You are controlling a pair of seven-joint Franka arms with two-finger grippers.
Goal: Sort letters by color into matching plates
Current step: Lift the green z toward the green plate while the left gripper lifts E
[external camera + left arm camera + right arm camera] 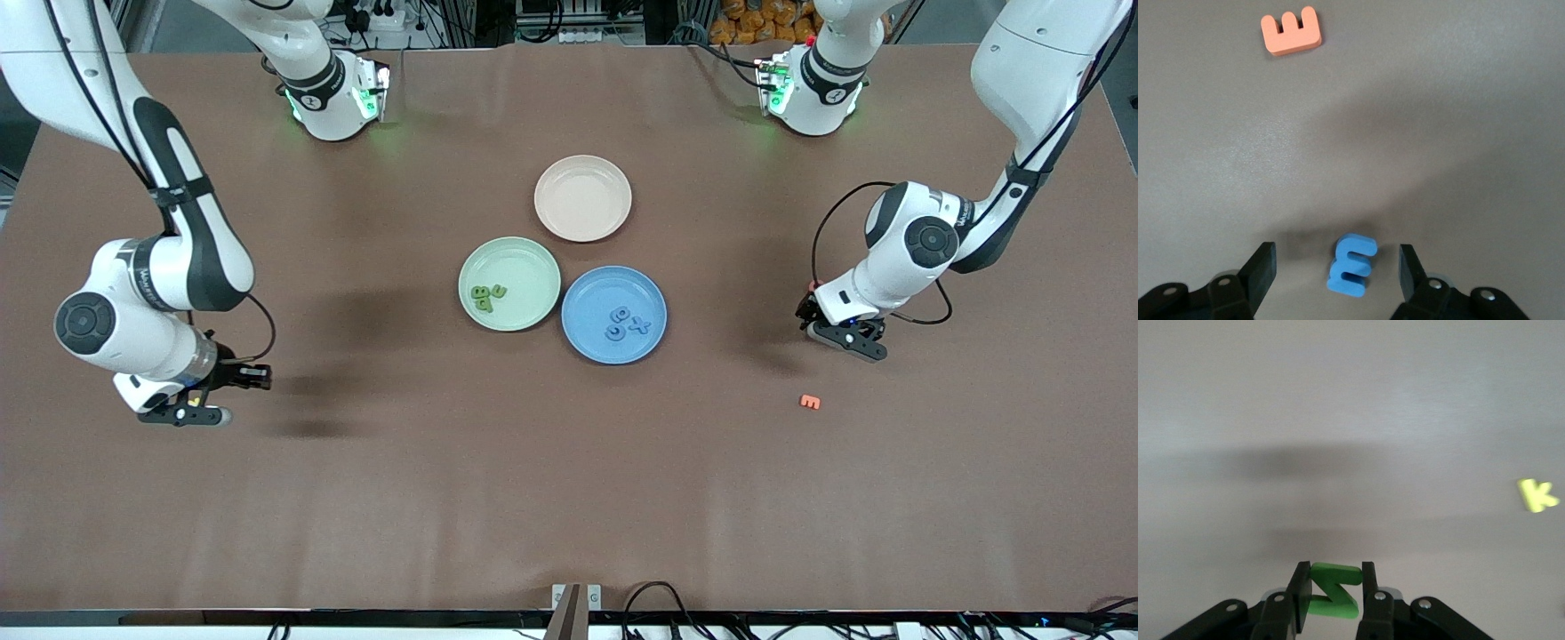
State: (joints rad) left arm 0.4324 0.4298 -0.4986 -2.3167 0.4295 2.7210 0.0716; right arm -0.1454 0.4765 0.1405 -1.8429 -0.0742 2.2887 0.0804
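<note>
brown table (444, 489) | blue letter e (1351, 265) flat, prongs toward right pincer finger

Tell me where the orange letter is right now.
The orange letter lies flat on the bare table toward the left arm's end, nearer the front camera than the left gripper and apart from the blue plate.

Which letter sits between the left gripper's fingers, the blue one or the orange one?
The blue letter. It lies on the table between the fingers; the orange letter lies well clear.
</note>
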